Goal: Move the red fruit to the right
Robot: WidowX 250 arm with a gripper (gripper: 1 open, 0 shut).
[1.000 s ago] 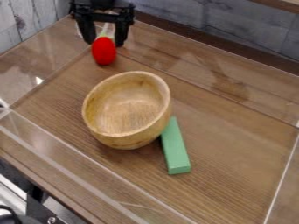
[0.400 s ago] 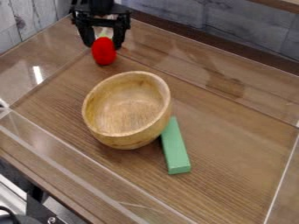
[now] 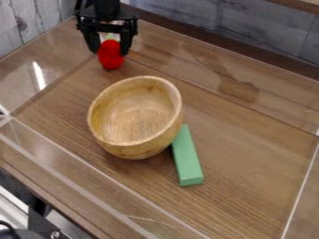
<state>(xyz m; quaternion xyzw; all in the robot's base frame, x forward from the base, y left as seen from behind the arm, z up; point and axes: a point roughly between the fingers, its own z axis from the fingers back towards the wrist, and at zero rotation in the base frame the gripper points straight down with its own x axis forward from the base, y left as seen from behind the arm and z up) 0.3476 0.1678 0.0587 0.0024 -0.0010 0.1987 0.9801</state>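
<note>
red strawberry-like toy fruit (image 3: 111,56): seen upright on the wooden tabletop (image 3: 253,141), at eleven o'clock of the wooden bowl (image 3: 134,116), well apart from it

black gripper (image 3: 111,39): jaws spread apart, poised at the fruit, one finger at nine o'clock of it and one at three; whether either is touching cannot be told

green rectangular block (image 3: 187,155): placed at four o'clock of the bowl, not needed for the task

fruit's handling: probably light and fairly stiff, little harmed by a squeeze; its glossy skin may be slippery, and its rounded form could be rolled by a lopsided pinch

fruit's hold: best taken across the widest part of the body, below the stem end, with even pressure from both sides
</note>
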